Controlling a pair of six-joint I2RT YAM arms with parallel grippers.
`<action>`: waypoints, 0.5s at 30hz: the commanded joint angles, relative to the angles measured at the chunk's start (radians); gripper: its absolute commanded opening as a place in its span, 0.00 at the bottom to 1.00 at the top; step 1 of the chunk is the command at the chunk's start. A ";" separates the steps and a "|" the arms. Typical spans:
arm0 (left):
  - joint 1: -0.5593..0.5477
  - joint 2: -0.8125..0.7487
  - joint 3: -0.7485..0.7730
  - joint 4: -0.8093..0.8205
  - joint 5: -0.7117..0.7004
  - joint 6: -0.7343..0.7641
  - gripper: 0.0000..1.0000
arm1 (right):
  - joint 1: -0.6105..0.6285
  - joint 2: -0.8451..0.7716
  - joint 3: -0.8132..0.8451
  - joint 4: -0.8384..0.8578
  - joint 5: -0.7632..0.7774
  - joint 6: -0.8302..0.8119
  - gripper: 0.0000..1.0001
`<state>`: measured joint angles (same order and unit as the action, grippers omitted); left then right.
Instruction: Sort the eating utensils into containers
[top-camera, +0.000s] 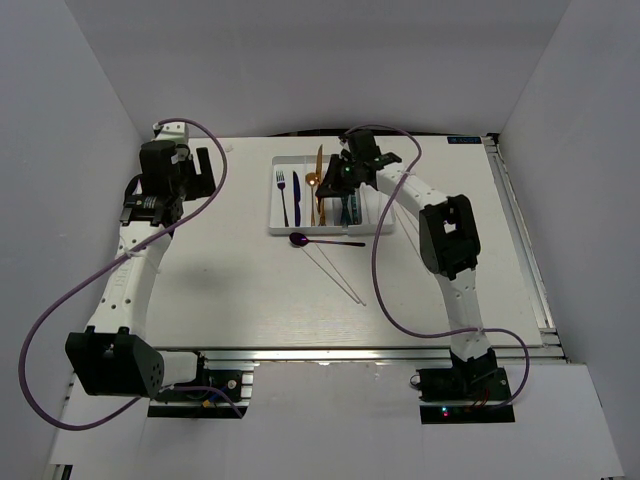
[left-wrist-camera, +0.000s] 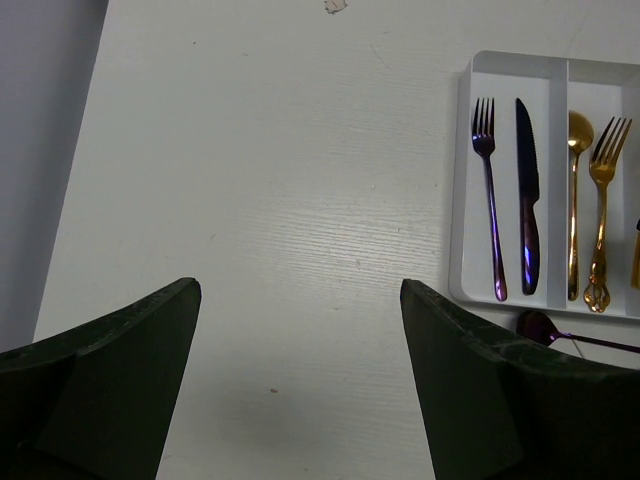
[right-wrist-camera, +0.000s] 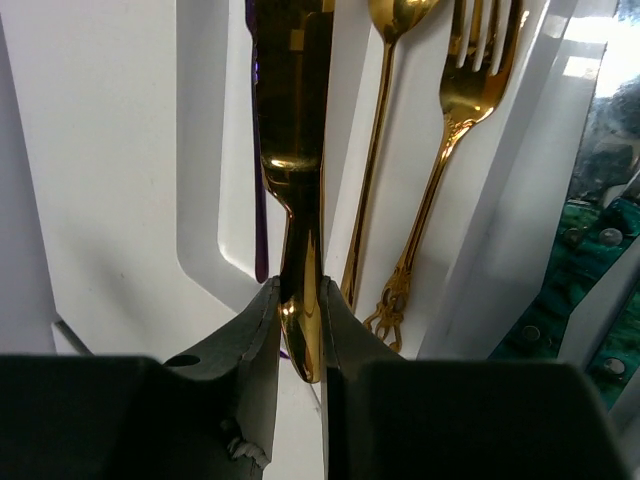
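white wood-grain table (top-camera: 250, 290); plain pale walls (top-camera: 60, 150) on three sides

The slim gold metal knife (right-wrist-camera: 295, 120) is mirror-glossy, as is the iridescent purple metal fork (left-wrist-camera: 490, 210). The shallow white plastic tray (left-wrist-camera: 506, 80) looks smooth and faintly shiny. The white grained tabletop (left-wrist-camera: 280, 220) is matt.

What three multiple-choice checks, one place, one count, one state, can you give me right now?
1. Relative to the tray, the purple spoon lies: A inside it; B on the table just outside it; C across its rim.
2. Utensils in the tray's leftmost compartment: A none; B two; C five.
3. The right gripper is: A open, empty; B out of view; C shut on the gold knife.
Key: B, it lies past the near wall; B, purple fork and purple knife; C, the handle is pinched there.
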<state>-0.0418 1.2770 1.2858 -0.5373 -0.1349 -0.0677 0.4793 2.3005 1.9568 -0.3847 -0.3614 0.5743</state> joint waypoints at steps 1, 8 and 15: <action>0.010 -0.039 0.003 0.019 -0.019 0.008 0.93 | 0.005 0.005 0.063 0.017 0.045 0.019 0.00; 0.014 -0.041 0.001 0.020 -0.028 0.009 0.93 | 0.005 0.028 0.028 0.006 0.041 -0.025 0.00; 0.017 -0.045 0.003 0.022 -0.034 0.011 0.93 | 0.007 0.036 -0.002 0.018 0.004 -0.050 0.00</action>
<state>-0.0311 1.2770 1.2854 -0.5369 -0.1520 -0.0631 0.4801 2.3333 1.9644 -0.3962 -0.3256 0.5434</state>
